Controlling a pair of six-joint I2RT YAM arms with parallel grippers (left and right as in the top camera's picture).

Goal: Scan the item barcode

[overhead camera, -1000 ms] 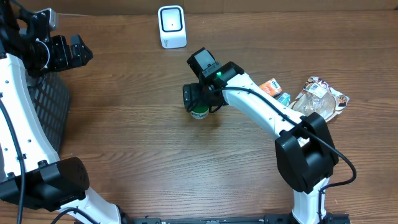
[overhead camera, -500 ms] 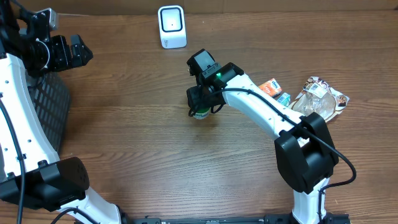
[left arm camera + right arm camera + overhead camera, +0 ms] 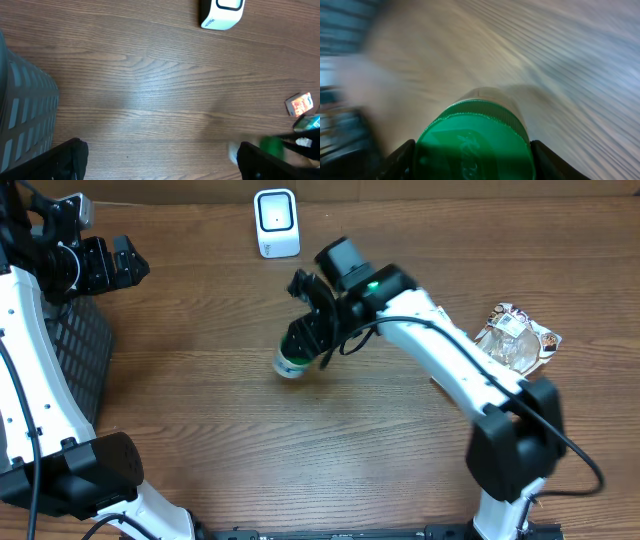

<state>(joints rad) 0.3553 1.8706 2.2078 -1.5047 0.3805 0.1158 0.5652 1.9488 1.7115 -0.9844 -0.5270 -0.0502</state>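
Holding green-lidded jar, tilted, shifted left (upright earlier), right fingers clamped

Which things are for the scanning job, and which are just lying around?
For the job: green-lidded jar, held up off the table in the right gripper fingers; white scanner.

Just lying about: crinkly snack bag; black basket; small orange packet.
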